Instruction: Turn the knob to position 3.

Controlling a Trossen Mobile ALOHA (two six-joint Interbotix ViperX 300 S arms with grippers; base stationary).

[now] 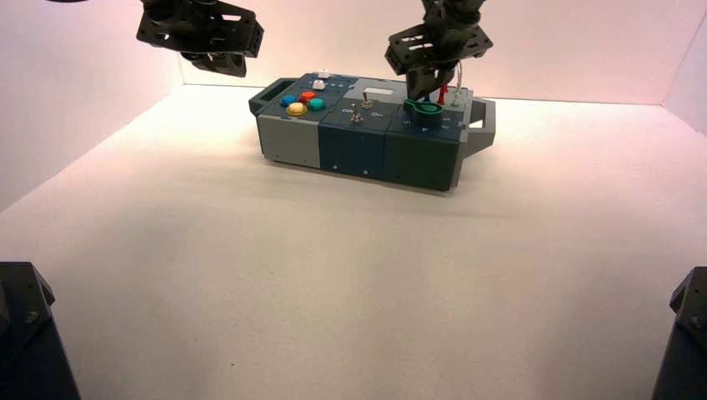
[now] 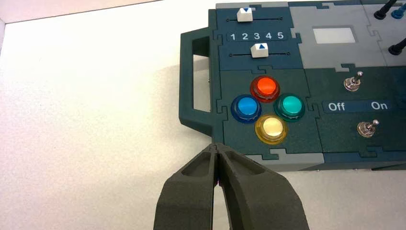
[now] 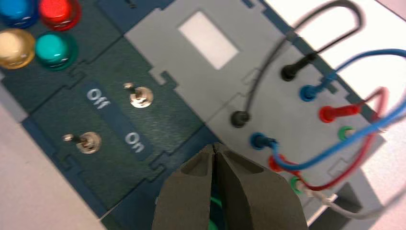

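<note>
I am working with my right pincer (image 1: pixel 427 93), which is hanging directly over the knob (image 1: pixel 427 109) on the box (image 1: pixel 367 142). The knob sits on the dark green section at the box's right end, in front of the panel of plugged wires (image 3: pixel 335 120) and to the right of the two metal toggle switches (image 3: pixel 139 97). In my right wrist view the pincer's fingers (image 3: pixel 191 191) are meeting at their tips, and only a sliver of green is showing between and under them. So I am reading the pincer as pressed together at the knob, most likely pinching its narrow body, though the contact itself is hidden beneath the fingers. I am coming at it from above, at a slant, because a turn of my wrist then turns the dial without dragging the box across the table (image 1: pixel 250 275).

I cannot read the dial's numbers or where its pointed tip is aiming, so I am not judging how near position 3 it stands.

My left pincer (image 2: pixel 218 160) is waiting with its fingertips together and nothing in them. It is held off the box's left front corner, near the cluster of four coloured push buttons (image 2: pixel 266 108) and the handle (image 2: pixel 194 81), well apart from the knob so it is not crowding the working arm.
</note>
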